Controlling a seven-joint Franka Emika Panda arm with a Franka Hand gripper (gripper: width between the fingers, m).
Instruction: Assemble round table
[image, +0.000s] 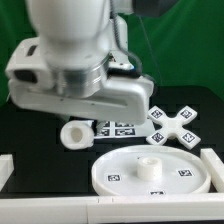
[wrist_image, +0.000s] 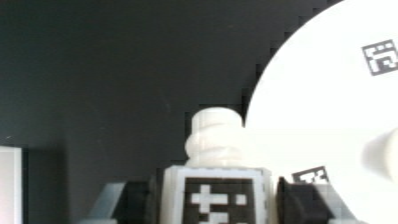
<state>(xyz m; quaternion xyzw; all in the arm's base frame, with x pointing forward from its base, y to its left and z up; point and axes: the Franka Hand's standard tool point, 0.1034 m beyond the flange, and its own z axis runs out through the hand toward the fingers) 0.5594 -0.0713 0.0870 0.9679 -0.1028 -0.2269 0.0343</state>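
Observation:
The large rimmed round disc (image: 150, 172) with its central hub (image: 149, 165) lies flat at the front of the table. It fills one side of the wrist view (wrist_image: 329, 90). The cross-shaped base (image: 172, 124) lies behind it, toward the exterior view's right. The short cylinder leg (image: 74, 133) sits just under my hand, left of the disc. In the wrist view my gripper (wrist_image: 217, 208) is shut on the leg (wrist_image: 217, 150), a dark finger (wrist_image: 139, 203) on each side of its tag. The leg is beside the disc, apart from it.
The marker board (image: 118, 128) lies behind the disc, between the leg and the cross base. White border rails run along the front (image: 110, 208), the left (image: 5, 170) and the right (image: 212, 163). My arm's bulk hides the back left.

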